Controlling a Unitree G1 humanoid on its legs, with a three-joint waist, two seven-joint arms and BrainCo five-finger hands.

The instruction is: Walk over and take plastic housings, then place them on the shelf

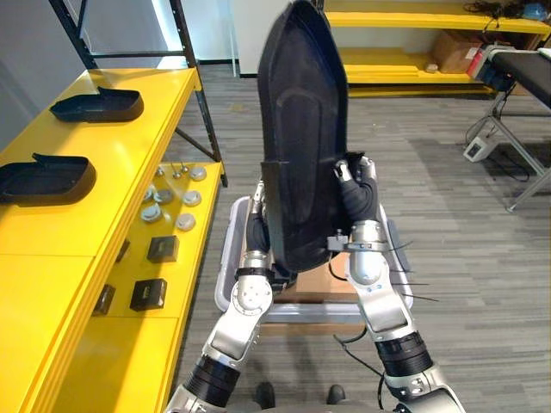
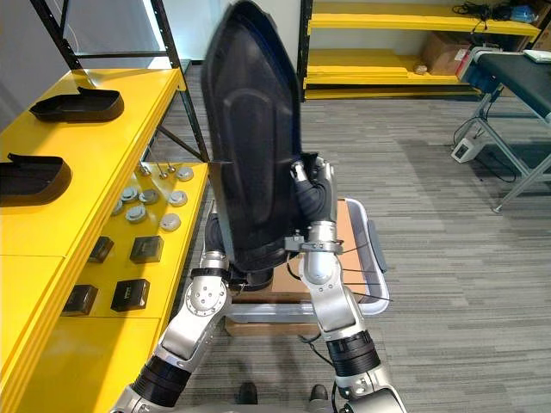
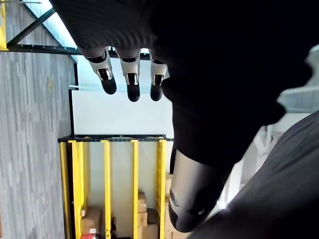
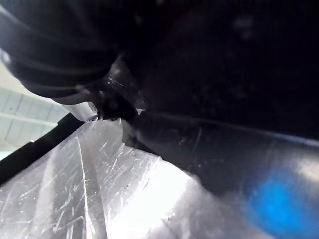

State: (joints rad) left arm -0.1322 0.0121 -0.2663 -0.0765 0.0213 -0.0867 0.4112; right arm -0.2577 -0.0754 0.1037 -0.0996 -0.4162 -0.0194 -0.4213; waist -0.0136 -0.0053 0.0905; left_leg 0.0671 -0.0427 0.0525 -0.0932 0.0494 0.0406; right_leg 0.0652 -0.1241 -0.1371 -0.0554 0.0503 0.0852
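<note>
1. step, as i read it: carry to the shelf. housing (image 1: 301, 129) is up off the cart (image 1: 226, 251), held upright by the right hand alone at chest height, narrow end up.
2. shelf (image 1: 129, 163) is on the robot's left. two housings already lie on its top level, far one (image 1: 97, 105) and near one (image 1: 45, 178), so the task looks partly done.
3. to do it well: turn left with the part held close. it blocks much of the head view, so go slow near the shelf's black upright (image 1: 196, 86).
4. tip it from upright to flat before setting down, open side up like the other two. the bare top nearer than the near housing looks like the free spot.
5. don't drop low: the lower level carries small black boxes (image 1: 162, 249) and metal discs (image 1: 164, 206).
6. left hand (image 3: 114, 35): fingers (image 3: 130, 82) are straight, side by side, tips out in free air. the dark bulk right beside them is the hand's own palm, so it looks open and free, not holding the housing.
7. right hand (image 1: 355, 185): against the housing's right edge, about halfway up. can't tell its grip.
8. risk: with only the right hand holding it, the housing could slip or twist while tipping. keep the pressure even and release only once it rests on the shelf.
</note>
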